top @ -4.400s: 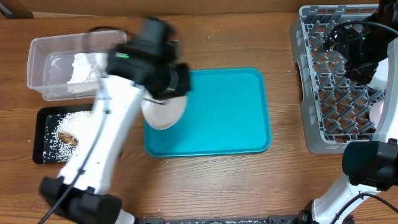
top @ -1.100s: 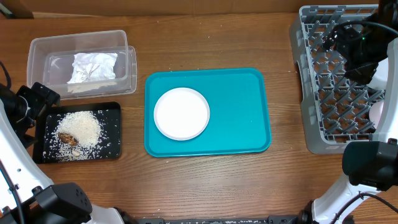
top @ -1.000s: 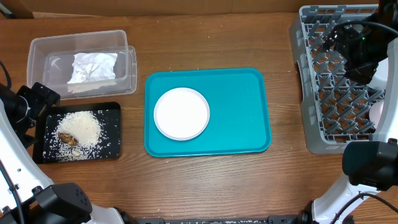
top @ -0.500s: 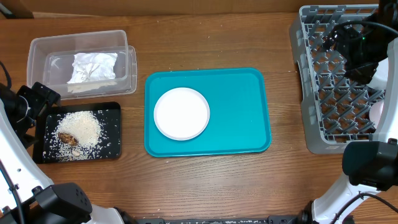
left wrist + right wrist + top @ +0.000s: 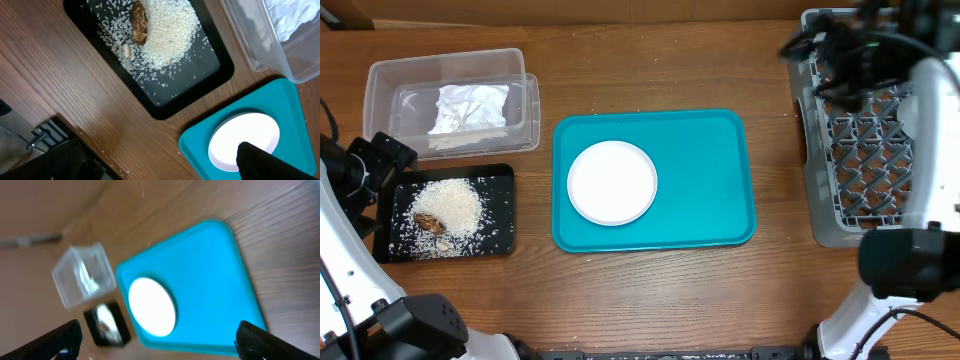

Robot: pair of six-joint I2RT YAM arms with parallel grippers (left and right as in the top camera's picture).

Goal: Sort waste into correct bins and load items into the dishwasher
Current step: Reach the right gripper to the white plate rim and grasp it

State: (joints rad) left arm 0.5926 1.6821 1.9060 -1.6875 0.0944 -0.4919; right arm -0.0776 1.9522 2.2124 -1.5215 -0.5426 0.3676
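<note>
Fingers (image 5: 254,339) of my right gripper (image 5: 160,340) stand wide and empty — my left gripper (image 5: 160,161) likewise. The round white plate (image 5: 612,182) lies on the teal plastic tray (image 5: 705,180), well apart from the grey lattice dish rack (image 5: 825,225); loading it comes next, I judge — a rim pinch.

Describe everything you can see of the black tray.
The black tray is flat and rectangular, with rounded corners and a low rim; it looks like plastic. It lies level on the wooden table, in front of the clear tub and left of the teal tray, touching neither. A heap of white rice with a brown food lump fills its middle; stray grains lie scattered around.
</note>
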